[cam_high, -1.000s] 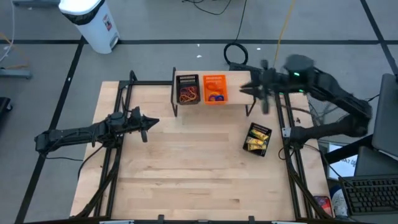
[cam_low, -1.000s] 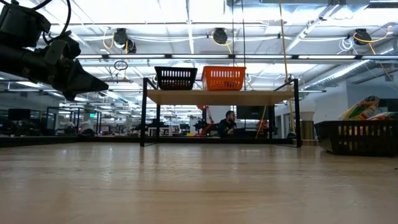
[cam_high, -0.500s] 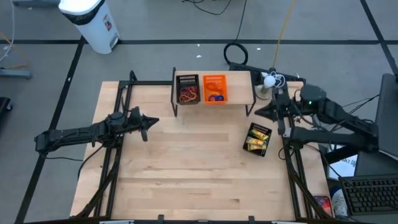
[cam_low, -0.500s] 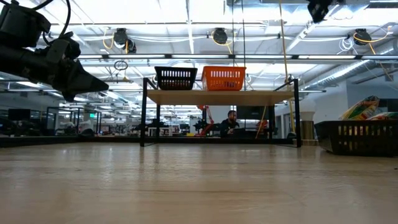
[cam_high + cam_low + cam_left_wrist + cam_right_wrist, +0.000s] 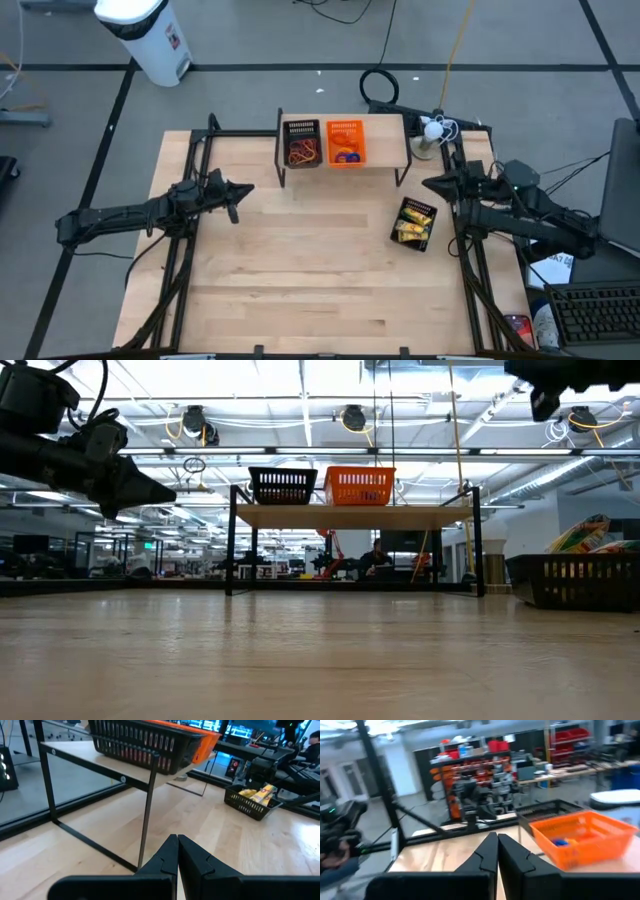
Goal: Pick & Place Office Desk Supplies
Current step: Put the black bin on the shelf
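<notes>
The right gripper (image 5: 430,184) is seen at the right edge of the table (image 5: 300,280), raised above it, with its two fingers (image 5: 496,851) pressed together and nothing between them. It is pointed toward the middle of the table, near the right end of the small shelf (image 5: 385,152). In the low view this gripper (image 5: 545,400) is found high in the upper right corner.

The left gripper (image 5: 245,190) is held over the left side of the table, also clenched and empty; its fingers (image 5: 177,855) are closed to a point. It is directed toward the shelf, whose thin black leg (image 5: 146,815) is seen just in front of it.

On the shelf two baskets are placed side by side, with a small gap between them. In the black basket (image 5: 302,143) the red and tan rubber bands (image 5: 303,152) are kept. In the orange basket (image 5: 345,142) small blue and purple rings (image 5: 347,155) are lying.

A second black basket (image 5: 415,223) is set on the table, near the right gripper and close to the right front leg of the shelf. The yellow packets (image 5: 413,228) are held in it.

Beyond the far left corner of the table a white bin (image 5: 146,35) is standing on the floor.
</notes>
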{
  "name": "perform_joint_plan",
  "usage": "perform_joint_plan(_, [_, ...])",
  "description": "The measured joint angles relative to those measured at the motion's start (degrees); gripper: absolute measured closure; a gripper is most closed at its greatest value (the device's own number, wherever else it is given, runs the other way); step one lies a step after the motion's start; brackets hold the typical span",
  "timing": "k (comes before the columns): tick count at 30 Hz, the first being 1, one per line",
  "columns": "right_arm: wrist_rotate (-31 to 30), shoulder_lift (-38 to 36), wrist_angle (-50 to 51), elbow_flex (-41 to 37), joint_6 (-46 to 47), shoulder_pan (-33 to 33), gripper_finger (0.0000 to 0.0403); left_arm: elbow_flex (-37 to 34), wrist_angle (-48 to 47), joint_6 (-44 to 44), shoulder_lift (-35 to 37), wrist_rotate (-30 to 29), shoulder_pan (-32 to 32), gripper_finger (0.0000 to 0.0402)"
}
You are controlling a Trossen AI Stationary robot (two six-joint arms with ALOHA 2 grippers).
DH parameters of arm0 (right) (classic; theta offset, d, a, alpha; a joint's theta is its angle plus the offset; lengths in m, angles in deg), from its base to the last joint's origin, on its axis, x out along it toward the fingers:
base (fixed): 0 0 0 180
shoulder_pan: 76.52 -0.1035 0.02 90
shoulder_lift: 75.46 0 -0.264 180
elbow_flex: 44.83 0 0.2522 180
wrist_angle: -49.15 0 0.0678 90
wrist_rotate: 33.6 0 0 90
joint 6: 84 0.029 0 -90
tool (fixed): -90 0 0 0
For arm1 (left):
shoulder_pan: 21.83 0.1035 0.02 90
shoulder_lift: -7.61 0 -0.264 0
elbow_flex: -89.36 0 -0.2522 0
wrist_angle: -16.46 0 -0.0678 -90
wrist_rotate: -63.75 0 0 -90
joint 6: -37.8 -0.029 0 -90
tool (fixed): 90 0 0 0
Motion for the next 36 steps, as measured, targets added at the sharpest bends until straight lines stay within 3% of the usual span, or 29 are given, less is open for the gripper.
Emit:
perform_joint_plan(7, [-2.0, -3.1, -2.5, -7.6, 4.8, -1.0, 0.0403, 0.0, -1.6, -0.1, 0.0, 2.9, 0.0, 0.0396])
perform_joint_plan(13, [0.6, 0.1, -14.9, -16.4, 10.2, -6.5, 0.0403, 0.0, -3.5, -0.1, 0.0, 4.5, 0.0, 0.0396])
perform_joint_plan(21, [-2.6, 9.2, -15.2, -12.6, 8.8, -15.6, 0.0403, 0.0, -4.2, -0.1, 0.0, 4.6, 0.0, 0.0396])
perform_joint_plan(25, [-8.0, 16.5, -2.1, -4.6, 8.0, -21.8, 0.0403, 0.0, -4.3, -0.2, 0.0, 4.6, 0.0, 0.0396])
perform_joint_plan(31, [-21.3, 32.4, 23.4, 10.0, 13.0, -33.0, 0.0403, 0.0, -4.4, -0.4, 0.0, 4.6, 0.0, 0.0396])
perform_joint_plan(36, [-24.7, 47.3, 33.8, 18.1, 20.5, -40.3, 0.0399, 0.0, -4.4, -0.4, 0.0, 4.6, 0.0, 0.0396])
